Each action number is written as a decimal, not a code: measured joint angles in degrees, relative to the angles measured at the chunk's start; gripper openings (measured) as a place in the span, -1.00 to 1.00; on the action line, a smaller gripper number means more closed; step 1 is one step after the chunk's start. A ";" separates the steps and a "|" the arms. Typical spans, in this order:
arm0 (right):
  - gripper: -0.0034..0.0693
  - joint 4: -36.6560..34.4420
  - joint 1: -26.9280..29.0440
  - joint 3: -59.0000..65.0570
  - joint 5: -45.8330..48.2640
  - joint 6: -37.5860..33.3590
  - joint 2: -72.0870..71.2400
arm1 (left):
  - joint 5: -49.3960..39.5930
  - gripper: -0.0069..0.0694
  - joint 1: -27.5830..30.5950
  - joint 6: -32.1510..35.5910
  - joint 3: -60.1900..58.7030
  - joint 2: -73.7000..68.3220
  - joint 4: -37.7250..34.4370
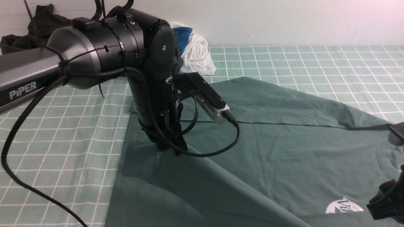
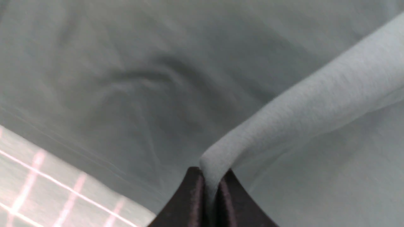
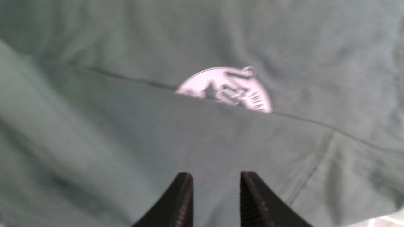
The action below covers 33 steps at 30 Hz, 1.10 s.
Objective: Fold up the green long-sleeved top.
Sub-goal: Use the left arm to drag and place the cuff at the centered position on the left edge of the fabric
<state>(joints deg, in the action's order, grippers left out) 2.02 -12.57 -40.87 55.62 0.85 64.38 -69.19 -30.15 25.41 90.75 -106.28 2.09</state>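
The green long-sleeved top (image 1: 277,151) lies spread over the table, with its far side folded over and a white round logo (image 1: 344,206) near the front right. My left gripper (image 1: 172,148) points down at the top's left part and is shut on a pinched-up ridge of the green fabric (image 2: 284,116). In the left wrist view the cloth runs up from between the fingertips of the left gripper (image 2: 210,172). My right gripper (image 3: 216,176) hovers over the cloth just short of the logo (image 3: 227,90), with its jaws apart and nothing between them. It shows dark at the front view's right edge (image 1: 383,205).
A green checked cloth (image 1: 63,132) covers the table. A white and blue heap of clothes (image 1: 195,52) lies at the back by the wall. A very dark garment (image 1: 38,26) sits at the back left. The left arm's cable (image 1: 19,132) loops over the table's left side.
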 joint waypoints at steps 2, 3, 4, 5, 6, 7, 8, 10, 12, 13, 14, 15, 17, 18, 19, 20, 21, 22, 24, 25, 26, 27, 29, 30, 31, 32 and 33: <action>-0.05 4.66 0.06 0.00 -1.03 5.78 2.43 | -0.05 -0.77 0.84 0.00 2.85 -1.80 0.11; 0.03 6.56 0.18 0.00 -1.30 8.41 3.78 | -0.11 -0.77 1.24 0.00 3.99 -2.40 0.24; 0.05 7.27 0.23 0.00 -1.38 9.40 4.36 | -0.11 -0.77 1.48 0.00 4.57 -2.60 0.29; 0.10 8.49 0.43 0.00 -1.62 11.22 5.60 | -0.11 -0.77 1.72 0.00 5.18 -3.00 0.26; 0.16 9.94 0.86 -0.02 -1.96 13.69 7.97 | -0.16 -0.77 2.03 0.00 5.81 -3.51 0.26; 0.21 10.82 1.29 -0.07 -2.35 15.07 10.10 | -0.22 -0.77 2.21 0.00 6.07 -3.86 0.33; 0.22 11.29 1.55 -0.07 -2.81 15.75 11.59 | -0.27 -0.77 2.27 0.00 6.11 -4.10 0.35; 0.24 11.48 2.50 -0.07 -3.85 16.47 15.36 | -0.29 -0.77 2.26 0.00 6.12 -4.71 0.40; 0.25 11.63 3.96 -0.07 -5.33 17.19 19.17 | -0.29 -0.77 2.26 0.00 6.12 -5.27 0.23; 0.25 11.63 4.15 -0.07 -5.60 17.25 19.54 | -0.29 -0.77 2.26 0.00 6.12 -5.32 0.16; 0.25 12.12 5.74 -0.13 -6.61 18.25 22.33 | -0.29 -0.77 2.26 0.00 6.17 -5.66 0.10; 0.25 12.49 6.65 -0.17 -7.25 18.84 23.54 | -0.29 -0.77 2.26 0.00 6.17 -5.83 0.05; 0.25 13.29 8.79 -0.17 -8.34 20.22 25.61 | -0.29 -0.77 2.26 0.00 6.23 -6.06 -0.17; 0.25 13.48 9.95 -0.17 -8.97 20.79 26.42 | -0.29 -0.77 2.26 0.00 6.23 -6.06 -0.26; 0.25 13.33 11.13 -0.41 -9.59 21.05 26.89 | -0.29 -0.77 2.26 0.00 6.23 -6.10 -0.40; 0.25 13.22 11.72 -0.48 -9.96 21.07 27.00 | -0.29 -0.77 2.26 0.00 6.23 -6.10 -0.48; 0.25 13.10 12.31 -0.61 -10.79 21.07 27.11 | -0.29 -0.77 2.26 0.00 6.23 -6.10 -0.62; 0.25 13.10 12.31 -0.61 -10.91 21.07 27.07 | -0.29 -0.77 2.26 0.00 6.23 -6.10 -0.70; 0.24 13.04 12.73 -0.61 -11.85 21.07 27.18 | -0.29 -0.77 2.26 0.00 6.23 -6.10 -0.88; 0.21 13.04 12.73 -0.61 -12.33 21.12 27.18 | -0.29 -0.77 2.26 0.00 6.23 -6.10 -0.95; 0.19 13.04 12.73 -0.61 -12.82 21.12 27.22 | -0.29 -0.77 2.26 0.00 6.23 -6.10 -1.00; 0.15 13.04 12.73 -0.61 -13.22 21.12 27.29 | -0.29 -0.77 2.26 0.00 6.23 -6.10 -1.00; 0.03 13.04 12.73 -0.61 -13.88 21.12 27.36 | -0.29 -0.77 2.26 0.00 6.23 -6.10 -1.00; -0.05 13.04 12.73 -0.61 -14.14 21.12 27.36 | -0.29 -0.77 2.26 0.00 6.23 -6.10 -1.00; -0.14 13.04 12.73 -0.61 -14.26 21.12 27.36 | -0.29 -0.77 2.26 0.00 6.23 -6.10 -1.00; -0.14 13.04 12.73 -0.61 -14.26 21.12 27.36 | -0.29 -0.77 2.26 0.00 6.23 -6.10 -1.00; -0.28 13.04 12.73 -0.61 -14.31 21.12 27.36 | -0.29 -0.77 2.26 0.00 6.23 -6.10 -1.00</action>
<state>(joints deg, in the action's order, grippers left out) 15.06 0.16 -41.47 41.31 21.97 91.74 -69.48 -27.89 25.41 96.98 -112.38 1.08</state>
